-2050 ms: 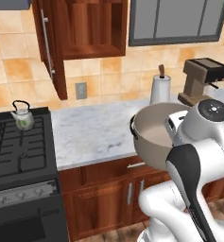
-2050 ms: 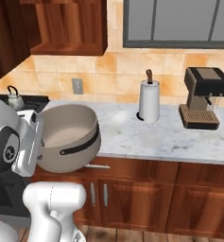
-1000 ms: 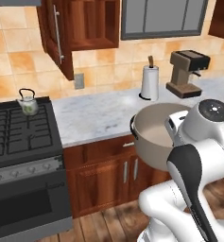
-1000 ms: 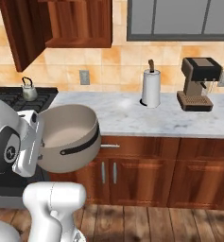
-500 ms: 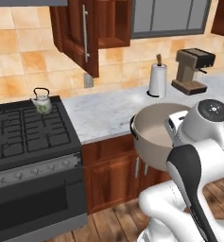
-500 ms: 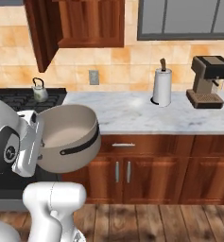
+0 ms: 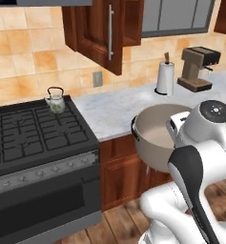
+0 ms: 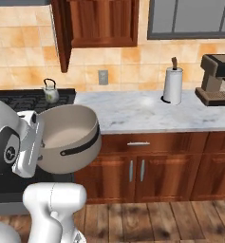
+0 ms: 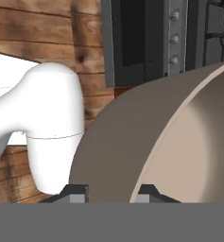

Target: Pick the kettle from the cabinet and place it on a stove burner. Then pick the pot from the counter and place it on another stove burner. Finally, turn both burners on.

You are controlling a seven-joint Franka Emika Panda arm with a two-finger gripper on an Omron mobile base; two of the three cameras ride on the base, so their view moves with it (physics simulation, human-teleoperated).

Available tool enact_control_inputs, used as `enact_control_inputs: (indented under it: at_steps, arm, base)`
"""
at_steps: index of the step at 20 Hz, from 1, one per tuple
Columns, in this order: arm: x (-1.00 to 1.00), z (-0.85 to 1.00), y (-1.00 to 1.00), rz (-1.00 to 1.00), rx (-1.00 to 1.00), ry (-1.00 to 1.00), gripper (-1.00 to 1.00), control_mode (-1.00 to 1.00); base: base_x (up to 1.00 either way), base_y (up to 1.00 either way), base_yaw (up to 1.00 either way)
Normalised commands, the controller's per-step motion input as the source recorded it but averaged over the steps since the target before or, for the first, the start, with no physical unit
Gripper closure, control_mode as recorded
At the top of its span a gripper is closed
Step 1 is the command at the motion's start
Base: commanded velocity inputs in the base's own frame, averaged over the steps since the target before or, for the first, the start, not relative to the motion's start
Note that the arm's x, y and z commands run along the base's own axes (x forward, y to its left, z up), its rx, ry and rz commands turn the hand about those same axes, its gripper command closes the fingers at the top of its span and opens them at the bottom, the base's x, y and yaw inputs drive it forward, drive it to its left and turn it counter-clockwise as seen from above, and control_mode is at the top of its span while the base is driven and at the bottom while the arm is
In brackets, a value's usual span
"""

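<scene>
Clamped on the pot's rim, my tool (image 9: 109, 194) has one fingertip (image 9: 74, 194) against the grey outer wall and the other against the pale inside. I hold the pot (image 7: 158, 136) in the air, tilted, close to my white arm and in front of the wooden base units, off the table (image 7: 133, 102). In the right base view the pot (image 8: 69, 137) hangs beside the stove's front edge, one dark loop handle facing outward.

On the black stove (image 7: 35, 138), the kettle (image 7: 56, 101) stands upright on the far right burner, near the tiled wall. The other grates are bare. A row of small silver knobs runs along the stove front.

Above, the wooden cabinet (image 7: 102, 31) has its door swung open, its long silver bar handle facing the room. A grey-framed window is set in the wall to its right.

On the white marble table stand a paper-towel roll (image 7: 165, 77) on a dark post and, further right, a coffee machine (image 7: 198, 67).
</scene>
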Motion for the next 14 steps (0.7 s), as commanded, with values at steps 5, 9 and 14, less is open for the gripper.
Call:
enact_control_inputs:
  at_steps: [5, 9, 14]
  arm:
    - [0.0, 0.0, 0.0, 0.0, 0.0, 0.0, 1.0, 1.0]
    - [0.0, 0.0, 0.0, 0.0, 0.0, 0.0, 1.0, 1.0]
    - [0.0, 0.0, 0.0, 0.0, 0.0, 0.0, 1.0, 1.0]
  base:
    - [-0.01, 0.62, -0.14]
    - [0.0, 0.63, -0.14]
    - [0.0, 0.6, -0.14]
